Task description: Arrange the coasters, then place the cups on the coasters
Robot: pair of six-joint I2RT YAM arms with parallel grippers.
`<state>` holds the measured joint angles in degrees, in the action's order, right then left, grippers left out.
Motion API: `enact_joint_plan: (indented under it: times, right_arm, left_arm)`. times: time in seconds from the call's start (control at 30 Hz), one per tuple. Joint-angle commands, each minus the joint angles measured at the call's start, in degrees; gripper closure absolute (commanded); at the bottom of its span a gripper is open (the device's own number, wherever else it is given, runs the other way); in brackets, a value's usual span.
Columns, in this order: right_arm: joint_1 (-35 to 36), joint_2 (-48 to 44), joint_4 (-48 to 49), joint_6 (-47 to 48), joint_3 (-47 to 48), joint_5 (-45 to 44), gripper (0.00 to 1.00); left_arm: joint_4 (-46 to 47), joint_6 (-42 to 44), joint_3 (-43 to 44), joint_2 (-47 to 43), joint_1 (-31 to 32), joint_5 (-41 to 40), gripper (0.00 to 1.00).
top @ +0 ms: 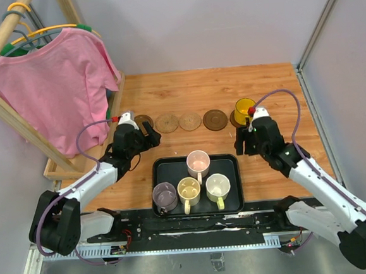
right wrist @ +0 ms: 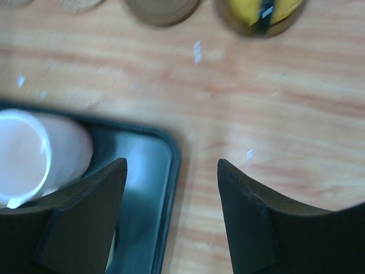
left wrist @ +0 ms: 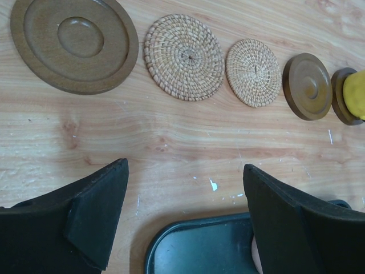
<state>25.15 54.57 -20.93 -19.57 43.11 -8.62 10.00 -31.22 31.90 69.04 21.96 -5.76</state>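
Observation:
Five coasters lie in a row across the table: a dark wooden one (left wrist: pixel 74 43), two woven tan ones (left wrist: pixel 183 57) (left wrist: pixel 254 72), a brown one (left wrist: pixel 308 85), and a last one (left wrist: pixel 341 105) carrying the amber-yellow cup (top: pixel 245 108). The pink cup (top: pixel 198 163), purple cup (top: pixel 164 195), cream-yellow cup (top: pixel 189 190) and pale green cup (top: pixel 217 186) stand in the black tray (top: pixel 166 170). My left gripper (left wrist: pixel 185 165) hangs open over bare wood between the coaster row and the tray's far left corner. My right gripper (right wrist: pixel 172 162) is open and empty by the tray's far right corner.
A wooden rack (top: pixel 17 118) with a pink shirt (top: pixel 58 83) on a hanger stands at the left, close to my left arm. Grey walls close the table at the back and right.

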Motion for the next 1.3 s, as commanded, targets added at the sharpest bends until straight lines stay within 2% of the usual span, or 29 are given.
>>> enact_joint_plan:
  times: [0.0,0.07,0.17,0.23,0.43,0.7,0.8,0.97,1.27]
  right_arm:
    - [9.9,-6.4,-9.1,-5.7,-2.9,1.6,0.33]
    - [14.5,-10.3,-9.6,-6.9,-3.5,1.4,0.32]
    - [19.2,-15.4,-8.9,-7.2,-4.2,2.4,0.16]
    - [20.5,-17.5,-9.2,-7.4,-4.3,4.1,0.10]
    - [25.5,-18.2,-11.2,-10.1,-4.9,5.3,0.00]
    - [43.7,-10.7,-16.0,-16.2,-3.8,-8.2,0.01]
    - [48.5,-6.9,-17.5,-18.1,-2.7,-11.9,0.02]
    - [51.6,-2.8,-19.6,-21.6,-2.2,-14.0,0.01]
    - [52.9,2.2,-25.1,-28.7,-3.1,-19.4,0.02]
  left_arm:
    - [1.5,1.0,-0.6,-1.1,0.3,2.9,0.14]
    - [1.5,1.1,-0.6,-1.3,0.4,3.4,0.14]
    - [1.4,1.2,-0.9,-1.8,0.6,3.9,0.14]
    - [1.5,1.1,-1.1,-2.4,0.8,4.1,0.13]
    - [1.8,0.1,-2.9,-4.0,1.7,3.7,0.07]
    - [0.7,-0.2,-3.4,-5.3,3.2,3.2,0.04]
    - [0.2,-0.1,-3.2,-4.9,3.4,3.1,0.03]
    - [0.1,-0.4,-3.6,-4.8,3.7,2.8,0.03]
    - [0.7,-0.9,-4.5,-4.6,3.9,2.9,0.03]
